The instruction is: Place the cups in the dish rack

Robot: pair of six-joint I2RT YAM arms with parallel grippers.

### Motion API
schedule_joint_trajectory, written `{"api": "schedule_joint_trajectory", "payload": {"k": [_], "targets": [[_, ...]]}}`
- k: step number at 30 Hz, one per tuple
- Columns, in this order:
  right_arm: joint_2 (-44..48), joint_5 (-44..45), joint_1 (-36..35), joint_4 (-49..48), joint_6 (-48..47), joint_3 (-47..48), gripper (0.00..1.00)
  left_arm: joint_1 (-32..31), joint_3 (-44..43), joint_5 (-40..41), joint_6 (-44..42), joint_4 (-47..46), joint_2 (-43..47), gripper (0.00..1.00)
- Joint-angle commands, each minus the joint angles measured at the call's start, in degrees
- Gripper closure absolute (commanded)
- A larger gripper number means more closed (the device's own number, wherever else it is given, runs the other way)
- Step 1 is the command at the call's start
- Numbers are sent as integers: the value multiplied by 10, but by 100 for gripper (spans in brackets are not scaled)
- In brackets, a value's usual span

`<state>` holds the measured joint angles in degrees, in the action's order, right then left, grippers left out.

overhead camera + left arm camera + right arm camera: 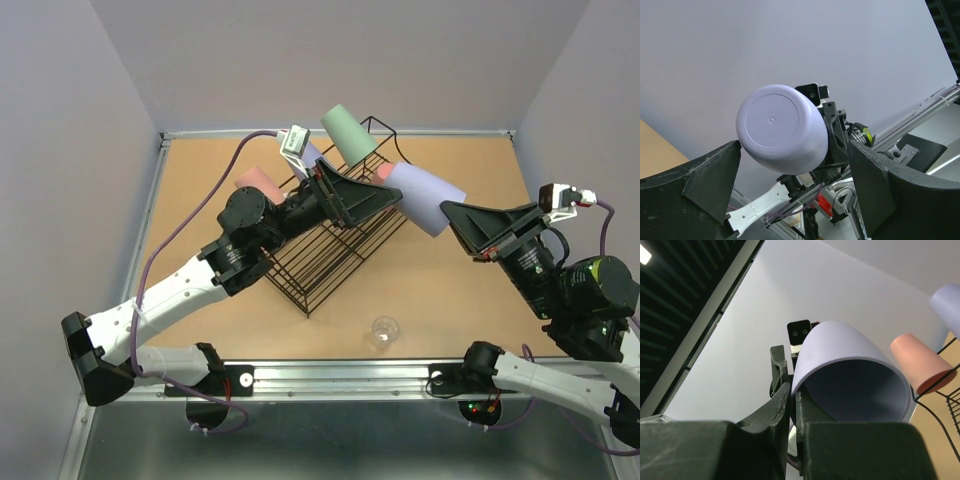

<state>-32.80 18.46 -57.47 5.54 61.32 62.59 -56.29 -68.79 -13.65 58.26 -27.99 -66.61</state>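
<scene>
My right gripper (456, 216) is shut on the rim of the large lavender cup (425, 198) and holds it on its side in the air, right of the black wire dish rack (330, 250). The right wrist view shows one finger inside and one outside the cup wall (850, 365), with the gripper (796, 390) pinched on it. My left gripper (385, 195) is open, its fingers either side of the cup's base (782, 127). The green cup (345, 132), large pink cup (260, 183), small lavender cup (312, 155) and small pink cup (383, 172) sit upside down at the rack's far end.
The tiny clear cup (385, 330) stands upright on the brown table near the front edge. The small pink cup (920, 362) and rack wires (940, 390) lie just left of the held cup. Grey walls enclose the table.
</scene>
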Motion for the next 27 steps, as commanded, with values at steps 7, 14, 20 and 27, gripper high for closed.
{"api": "schedule_joint_trajectory", "payload": {"k": [7, 14, 20, 27], "targets": [[-6, -29, -3, -92, 10, -24, 100, 7, -64, -1, -26, -25, -28, 2], [-5, -23, -4, -100, 7, -33, 100, 7, -90, -49, -20, -44, -48, 26], [3, -8, -4, -100, 6, -46, 100, 7, -90, -53, -16, -44, -48, 96], [35, 9, -3, -32, -8, -59, 41, 13, -159, -20, -86, 102, -48, 100]]}}
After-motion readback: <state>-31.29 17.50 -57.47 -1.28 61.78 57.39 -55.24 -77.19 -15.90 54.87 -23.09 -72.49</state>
